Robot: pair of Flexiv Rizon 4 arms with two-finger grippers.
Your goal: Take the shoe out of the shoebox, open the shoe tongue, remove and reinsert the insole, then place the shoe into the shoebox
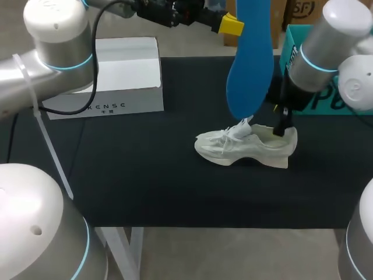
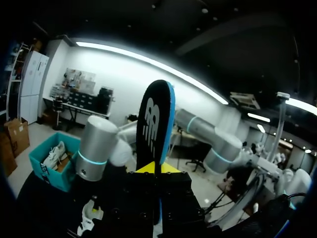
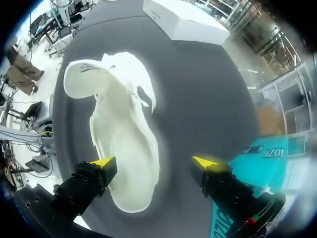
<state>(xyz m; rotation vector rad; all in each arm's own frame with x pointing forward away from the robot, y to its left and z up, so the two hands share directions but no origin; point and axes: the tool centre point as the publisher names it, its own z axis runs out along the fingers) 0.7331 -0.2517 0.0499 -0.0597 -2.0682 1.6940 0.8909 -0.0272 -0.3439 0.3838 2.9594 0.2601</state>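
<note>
Hanging at the frame's upper middle, the insole [image 1: 249,64] is clenched by the left gripper [image 1: 231,24], while the shoe [image 1: 245,149] (upright, centre right) is overhung at its heel by the released right gripper [image 3: 156,162].

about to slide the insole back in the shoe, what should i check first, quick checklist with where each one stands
1. Insole gripped by the left pincer: ok, it is held upright in the air, clear of the shoe.
2. Shoe sole down on the table: ok.
3. Shoe steadied by the right pincer: not ok, it is open around the heel, one finger at the shoe's side, the other apart from it.
4. Path into the opening free: probably not ok, the right pincer stands over the heel.
5. Tongue pulled open enough: cannot tell.
6. Shoebox out of the way: ok, it is at the far right, behind the right arm.
</note>
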